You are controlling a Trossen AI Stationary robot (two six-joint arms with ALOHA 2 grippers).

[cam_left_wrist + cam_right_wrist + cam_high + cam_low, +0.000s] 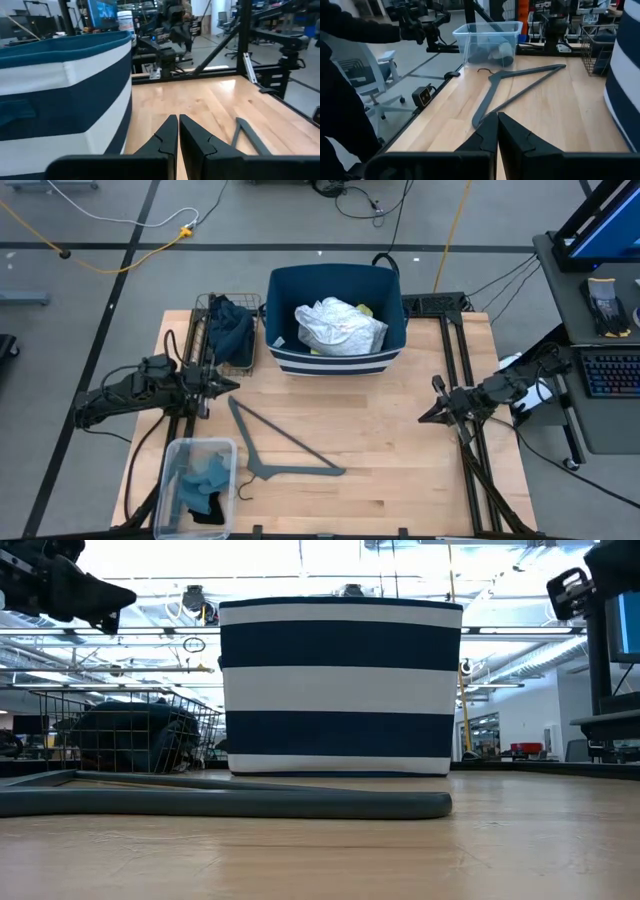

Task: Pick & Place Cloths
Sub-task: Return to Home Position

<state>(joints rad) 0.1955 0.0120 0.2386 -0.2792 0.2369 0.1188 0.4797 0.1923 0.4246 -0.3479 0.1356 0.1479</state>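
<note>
pale wooden tabletop (400, 470) sits on a grey workshop floor (300, 220). left gripper (232, 387) hangs level at the left edge and right gripper (425, 415) at the right edge, both with fingers pressed together on nothing and open wood between them. white crumpled cloth (340, 327) fills the navy-and-white striped fabric bin (330, 363), perhaps over a yellow one. dark teal cloths (230, 328) sit in the brown wire basket (240, 298), and blue cloths (205, 478) in the clear plastic box (200, 442). grey plastic hanger (285, 442) lies mid-table.

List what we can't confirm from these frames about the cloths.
Blue bin: high view, white shirt covers all but a yellow sliver; low view, its wall hides everything.
Wire basket: high view, dark cloths bunched, count unclear.
Clear tub: high view, teal and black pieces heaped, count unclear.
</note>
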